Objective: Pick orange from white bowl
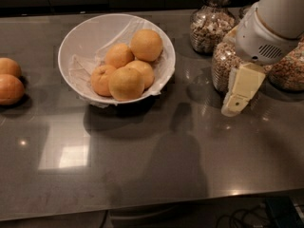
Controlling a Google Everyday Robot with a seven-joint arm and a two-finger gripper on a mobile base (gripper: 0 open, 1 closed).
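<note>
- Position: hand [237, 103] hangs at right, over the surface [142, 170], just before a cereal jar [222, 65]; the hand is open.
- Target: orange [146, 44] at far side of white bowl [88, 34], well left.
- Risk: packed neighbours could be nudged and roll; swinging left may clip the jar.

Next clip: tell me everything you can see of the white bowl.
The white bowl is wide, shallow and round, smooth and slightly glossy, perhaps ceramic. It sits upright on the dark countertop, left of centre toward the back. Crinkled white paper lines it and pokes over the front rim. Five oranges are piled in its middle and right; the far left holds no fruit. Nothing else touches it. The gripper hangs well to its right, in front of the jars.
</note>
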